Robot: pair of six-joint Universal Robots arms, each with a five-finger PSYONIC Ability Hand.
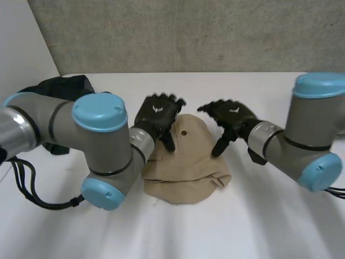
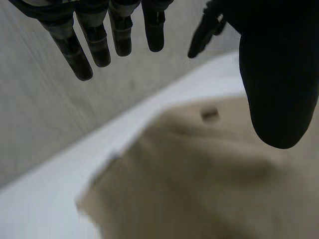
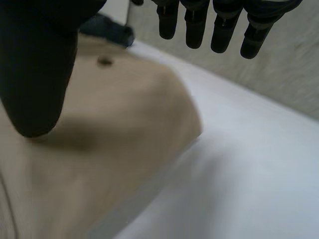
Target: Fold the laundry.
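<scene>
Left hand (image 1: pixel 157 114): open, fingers (image 2: pixel 119 35) fairly straight and spread, thumb (image 2: pixel 279 74) set apart, nothing held. It hangs over the far left part of the cloth (image 1: pixel 186 170), with the fingers pointing forward. In the head view the thumb tip looks to be at the fabric (contact can't be confirmed).

Right hand (image 1: pixel 230 114): also open, fingers (image 3: pixel 197 25) relaxed with a slight bend, thumb (image 3: pixel 35 74) pointing down, empty. It sits over the cloth's far right edge, palm facing down, the two hands near each other but apart.

The cloth is beige and lies in a rumpled lump mid-table between the two forearms, its rounded edge toward the robot. A small dark button (image 1: pixel 184 132) shows on its far part, between the two hands.

Table (image 1: pixel 269 226) is white. A dark garment (image 1: pixel 64 86) sits at the far left, behind the left arm and well apart from the cloth. A grey wall (image 1: pixel 188 32) stands behind.
</scene>
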